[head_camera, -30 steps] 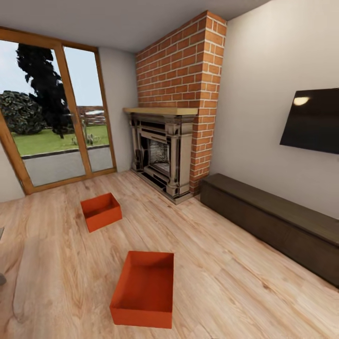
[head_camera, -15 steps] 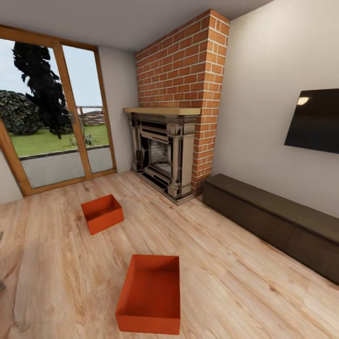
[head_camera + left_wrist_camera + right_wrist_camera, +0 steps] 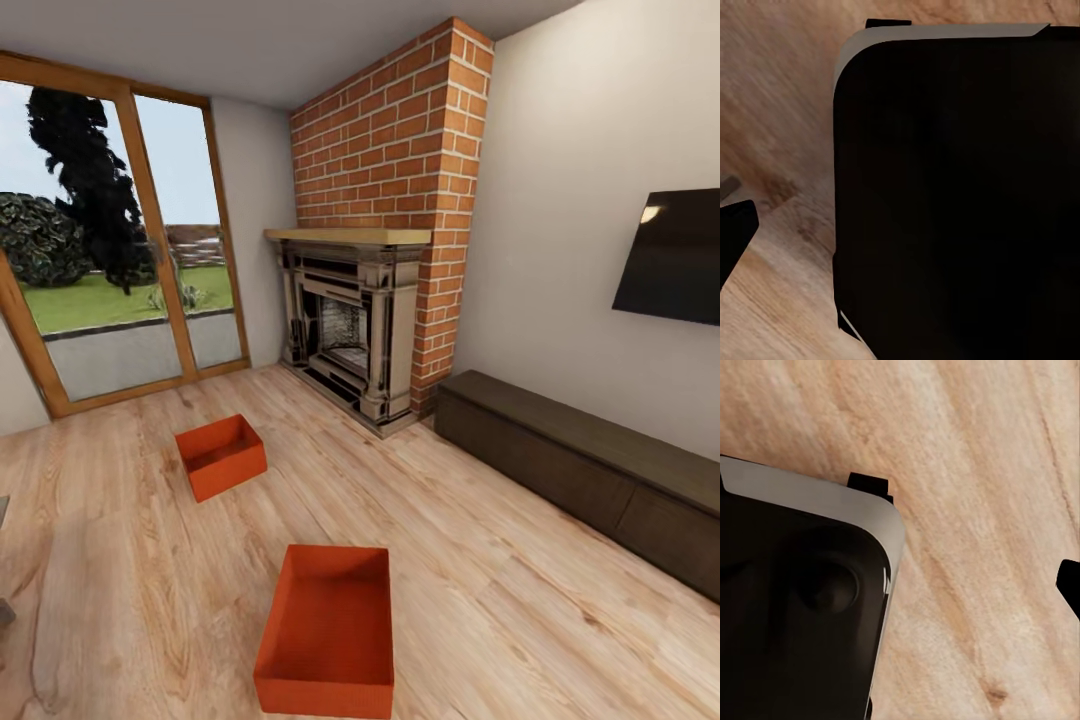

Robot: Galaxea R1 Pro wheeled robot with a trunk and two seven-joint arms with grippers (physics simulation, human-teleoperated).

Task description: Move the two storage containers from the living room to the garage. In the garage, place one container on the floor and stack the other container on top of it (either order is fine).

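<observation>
I'm in the living room, both bins on the wood floor (image 3: 480, 600): the near bin (image 3: 328, 630) well out from the fireplace (image 3: 350, 330), the far bin (image 3: 221, 456) between it and the glass door (image 3: 120, 290). Driving closer, I judge I could nudge the near bin, its bottom corner cut off from view. Neither end effector's opening is readable; dark robot body (image 3: 952, 195) blocks both wrist views.
</observation>
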